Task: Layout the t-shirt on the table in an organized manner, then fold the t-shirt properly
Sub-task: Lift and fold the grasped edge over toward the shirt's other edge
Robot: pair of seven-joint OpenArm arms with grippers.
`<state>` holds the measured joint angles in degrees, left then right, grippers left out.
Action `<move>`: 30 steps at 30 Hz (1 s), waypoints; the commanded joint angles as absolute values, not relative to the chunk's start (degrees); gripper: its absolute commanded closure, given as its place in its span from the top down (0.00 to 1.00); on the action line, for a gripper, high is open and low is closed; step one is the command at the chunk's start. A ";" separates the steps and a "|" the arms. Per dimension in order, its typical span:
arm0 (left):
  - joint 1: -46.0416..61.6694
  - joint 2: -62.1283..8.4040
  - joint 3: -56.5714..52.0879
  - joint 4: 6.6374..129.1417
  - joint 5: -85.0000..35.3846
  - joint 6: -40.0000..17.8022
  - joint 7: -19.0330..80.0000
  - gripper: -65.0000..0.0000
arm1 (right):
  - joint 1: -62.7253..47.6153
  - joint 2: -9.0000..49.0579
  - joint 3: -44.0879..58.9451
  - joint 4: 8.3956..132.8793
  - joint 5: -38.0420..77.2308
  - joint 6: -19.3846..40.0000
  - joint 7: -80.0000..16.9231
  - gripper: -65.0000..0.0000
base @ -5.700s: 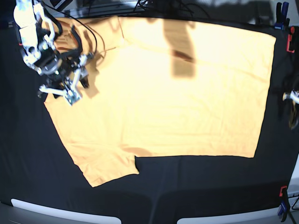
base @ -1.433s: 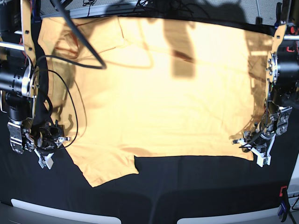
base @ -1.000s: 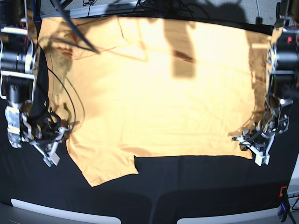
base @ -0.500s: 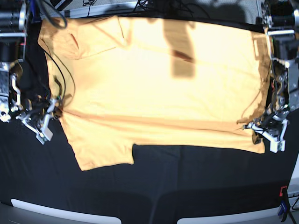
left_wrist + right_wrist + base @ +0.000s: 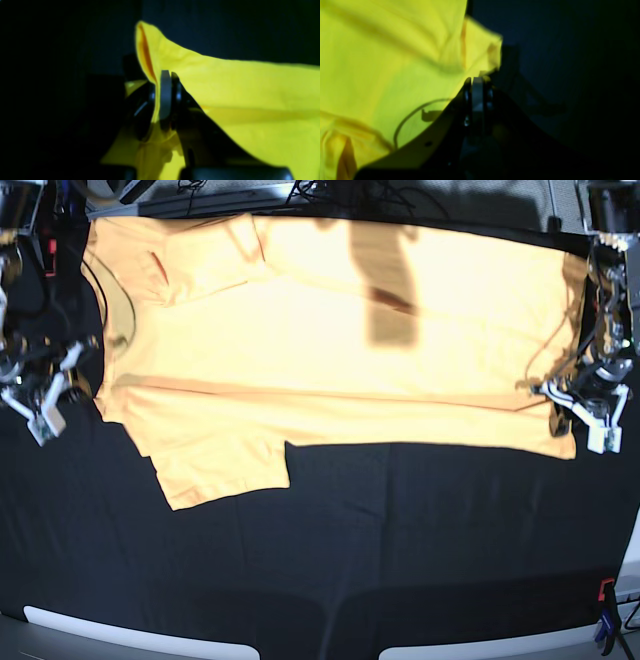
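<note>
The pale yellow-orange t-shirt (image 5: 330,330) lies spread across the black table (image 5: 400,560), with its near long edge raised into a crease that runs from side to side. A sleeve (image 5: 220,470) sticks out toward the front. My left gripper (image 5: 592,418) is at the right of the base view, shut on the shirt's hem corner. In the left wrist view the left gripper (image 5: 165,77) pinches yellow cloth (image 5: 250,100). My right gripper (image 5: 42,405), at the left, is shut just off the shoulder-side edge. The right wrist view shows the right gripper (image 5: 476,82) closed beside the cloth (image 5: 382,50).
A red and blue clamp (image 5: 606,610) sits at the table's near right corner. White strips (image 5: 140,635) line the front edge. Cables (image 5: 330,192) run along the back. A dark shadow (image 5: 390,290) falls on the shirt.
Both grippers closed on the shirt's near corners, lifted them and moved toward the back of the table. The shirt's near edge and sleeve have drawn back with them.
</note>
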<state>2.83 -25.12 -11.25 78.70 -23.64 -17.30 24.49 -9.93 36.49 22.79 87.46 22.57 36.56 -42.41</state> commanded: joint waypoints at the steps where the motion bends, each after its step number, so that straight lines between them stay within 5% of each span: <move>1: 2.90 -26.24 -11.66 80.68 -24.05 -17.34 23.16 0.00 | -10.87 37.87 24.38 89.58 23.42 36.69 -41.43 0.00; 11: 7.46 -27.46 -11.64 84.20 -24.67 -17.37 21.30 0.00 | -19.86 36.84 33.30 94.89 32.77 36.53 -41.43 0.00; 14: 7.40 -27.46 -11.64 84.20 -25.67 -17.37 20.93 0.00 | -17.61 36.82 31.70 94.80 36.14 36.14 -41.41 0.35; 16: 7.44 -27.46 -11.64 84.20 -25.63 -17.37 20.97 0.00 | -14.74 36.82 29.41 94.13 36.45 34.41 -42.15 0.45; 30: 7.44 -27.46 -11.64 84.20 -25.58 -17.37 20.95 0.00 | 11.90 36.80 7.64 72.20 36.69 27.81 -59.53 0.45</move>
